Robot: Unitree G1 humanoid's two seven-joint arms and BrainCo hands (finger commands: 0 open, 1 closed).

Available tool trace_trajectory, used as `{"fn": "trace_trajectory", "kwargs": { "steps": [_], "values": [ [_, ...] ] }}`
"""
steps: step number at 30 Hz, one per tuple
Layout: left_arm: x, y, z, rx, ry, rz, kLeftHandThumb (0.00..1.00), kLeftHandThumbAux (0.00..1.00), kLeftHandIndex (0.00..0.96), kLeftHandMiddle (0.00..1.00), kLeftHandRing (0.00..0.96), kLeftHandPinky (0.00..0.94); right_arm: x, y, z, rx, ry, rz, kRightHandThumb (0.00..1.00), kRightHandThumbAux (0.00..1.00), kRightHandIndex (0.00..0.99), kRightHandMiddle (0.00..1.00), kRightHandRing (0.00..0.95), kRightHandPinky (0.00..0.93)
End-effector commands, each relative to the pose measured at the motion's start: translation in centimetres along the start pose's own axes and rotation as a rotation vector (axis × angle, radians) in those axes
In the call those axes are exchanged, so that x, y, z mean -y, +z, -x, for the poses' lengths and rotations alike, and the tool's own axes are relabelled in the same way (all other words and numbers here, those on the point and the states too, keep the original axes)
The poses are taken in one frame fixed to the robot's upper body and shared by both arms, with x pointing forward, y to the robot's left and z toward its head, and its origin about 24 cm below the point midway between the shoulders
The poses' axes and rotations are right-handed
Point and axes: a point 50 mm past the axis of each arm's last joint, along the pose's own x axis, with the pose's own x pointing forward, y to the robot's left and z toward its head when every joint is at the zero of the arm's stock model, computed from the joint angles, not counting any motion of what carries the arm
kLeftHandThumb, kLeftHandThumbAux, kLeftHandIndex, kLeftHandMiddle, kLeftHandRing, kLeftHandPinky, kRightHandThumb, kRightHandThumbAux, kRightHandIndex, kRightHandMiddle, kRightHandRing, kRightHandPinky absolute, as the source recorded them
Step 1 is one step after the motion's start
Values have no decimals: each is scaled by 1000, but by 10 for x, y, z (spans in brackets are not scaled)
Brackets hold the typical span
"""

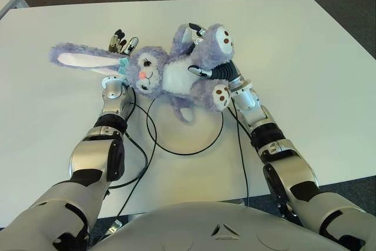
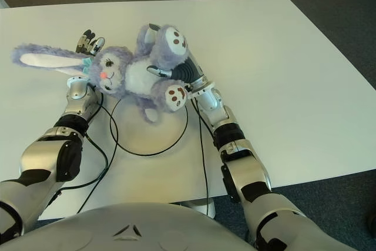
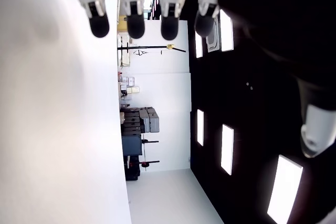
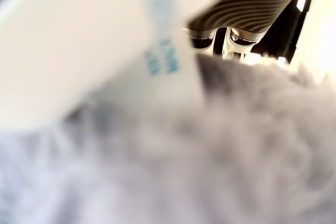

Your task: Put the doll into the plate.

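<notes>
Right hand [image 1: 202, 51] clasped around doll [image 1: 170, 74]; left hand [image 1: 120, 45] spread beside its head.

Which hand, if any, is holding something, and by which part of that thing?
The right hand grips the doll around its lower body, between the legs. The left hand, beside the doll's head, is open and holds nothing.
</notes>
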Motion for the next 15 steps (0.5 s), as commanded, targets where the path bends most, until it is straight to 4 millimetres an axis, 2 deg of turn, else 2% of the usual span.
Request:
{"fn": "trace_trajectory", "kwargs": {
  "steps": [1,15],
  "values": [
    [1,-38,22,-167,4,0,0,514,10,75,39,0,-2,3,2,11,3,-22,219,372,0,0,0,0],
    [1,-38,22,-163,1,-4,0,503,8,83,41,0,0,17,4,70,-22,-135,297,320,0,0,0,0]
  ]
}}
